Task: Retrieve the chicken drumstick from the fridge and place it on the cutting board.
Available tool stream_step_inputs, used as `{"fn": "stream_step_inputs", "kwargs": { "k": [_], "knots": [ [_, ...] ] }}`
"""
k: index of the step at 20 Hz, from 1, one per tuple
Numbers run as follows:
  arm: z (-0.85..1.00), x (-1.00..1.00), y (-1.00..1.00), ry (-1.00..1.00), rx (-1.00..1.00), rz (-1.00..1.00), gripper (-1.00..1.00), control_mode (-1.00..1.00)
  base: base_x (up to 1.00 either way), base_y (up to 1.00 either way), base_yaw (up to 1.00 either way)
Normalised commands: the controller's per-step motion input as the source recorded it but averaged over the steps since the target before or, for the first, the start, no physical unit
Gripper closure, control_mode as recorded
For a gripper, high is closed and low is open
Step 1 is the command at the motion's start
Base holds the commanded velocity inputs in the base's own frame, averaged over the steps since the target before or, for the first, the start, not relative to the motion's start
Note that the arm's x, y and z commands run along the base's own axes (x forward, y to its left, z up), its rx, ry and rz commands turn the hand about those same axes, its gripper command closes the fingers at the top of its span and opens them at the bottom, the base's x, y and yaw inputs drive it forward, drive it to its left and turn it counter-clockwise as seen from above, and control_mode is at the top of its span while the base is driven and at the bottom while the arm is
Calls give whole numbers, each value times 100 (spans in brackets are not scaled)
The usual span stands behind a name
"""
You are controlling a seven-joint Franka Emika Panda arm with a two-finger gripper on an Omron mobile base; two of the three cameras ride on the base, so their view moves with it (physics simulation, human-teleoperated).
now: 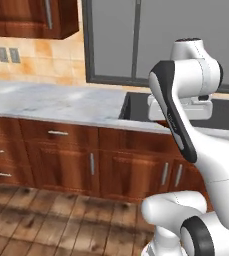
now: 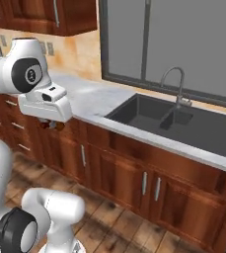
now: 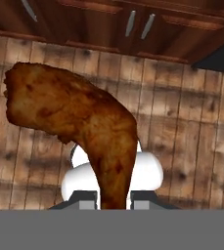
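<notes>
The chicken drumstick (image 3: 79, 117) is a glossy reddish-brown piece. It rises from between my fingertips, with its thick end tilted to the upper left of the hand view. My gripper (image 3: 113, 197) is shut on its narrow end. In the right base view the hand hangs in front of the counter edge. There the drumstick (image 2: 53, 124) shows as a small brown lump under it, above the wooden floor. The fridge and the cutting board are out of view.
A marble counter (image 1: 46, 102) runs along the wall over brown cabinets (image 1: 61, 160) with metal handles. A dark double sink (image 2: 183, 123) with a curved faucet (image 2: 176, 81) sits under a large window. Plank floor (image 3: 191, 146) lies below the hand.
</notes>
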Motion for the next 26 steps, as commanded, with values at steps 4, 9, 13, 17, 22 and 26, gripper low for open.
{"fn": "stream_step_inputs", "kwargs": {
  "k": [4, 9, 13, 17, 22, 26],
  "knots": [
    [0, 0, 0, 0, 0, 0, 100, 100, 53, 100, -35],
    [0, 0, 0, 0, 0, 0, 100, 100, 56, 100, -34],
    [0, 0, 0, 0, 0, 0, 100, 100, 54, 100, -34],
    [0, 0, 0, 0, 0, 0, 100, 100, 57, 100, -34],
    [0, 0, 0, 0, 0, 0, 100, 100, 41, 100, -28],
    [0, 0, 0, 0, 0, 0, 100, 100, 28, 100, -22]
  ]
}}
